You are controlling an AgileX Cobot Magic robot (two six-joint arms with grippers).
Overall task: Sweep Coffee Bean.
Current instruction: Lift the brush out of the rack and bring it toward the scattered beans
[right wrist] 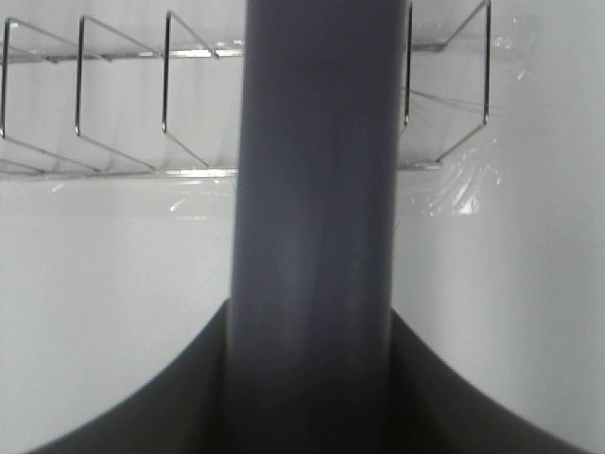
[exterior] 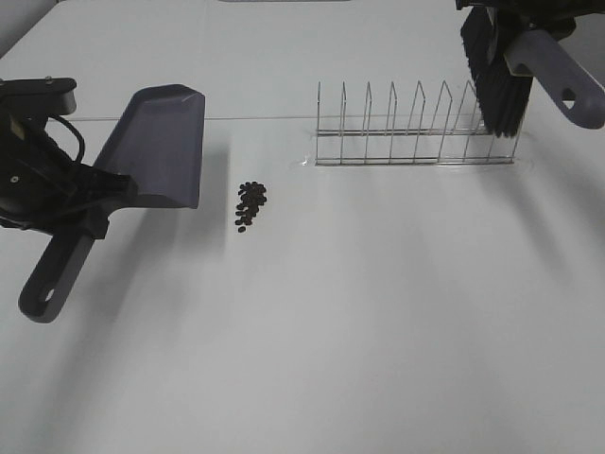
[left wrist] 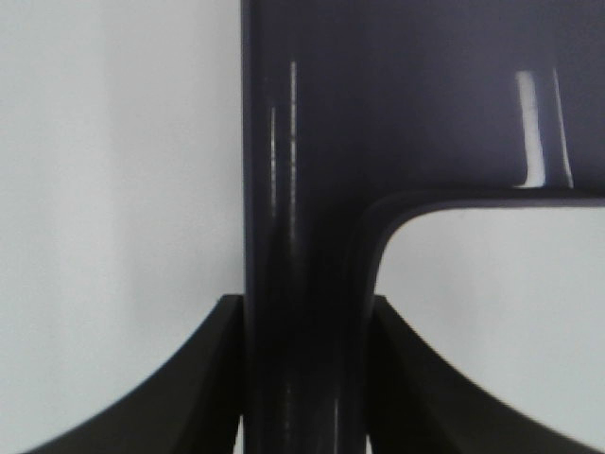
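A small cluster of dark coffee beans [exterior: 250, 205] lies on the white table, left of centre. Just to their left a grey dustpan [exterior: 156, 147] is held tilted, its blade edge toward the beans. My left gripper [exterior: 95, 203] is shut on the dustpan's handle [left wrist: 302, 312]. At the top right a brush with black bristles [exterior: 493, 80] and a grey handle [exterior: 560, 78] hangs over the right end of the wire rack. My right gripper [exterior: 520, 24] is shut on the brush handle [right wrist: 317, 227], mostly out of frame in the high view.
A wire dish rack [exterior: 416, 128] stands on the table behind and right of the beans; it also shows as the rack [right wrist: 123, 104] behind the brush handle. A faint seam line crosses the table at the rack's height.
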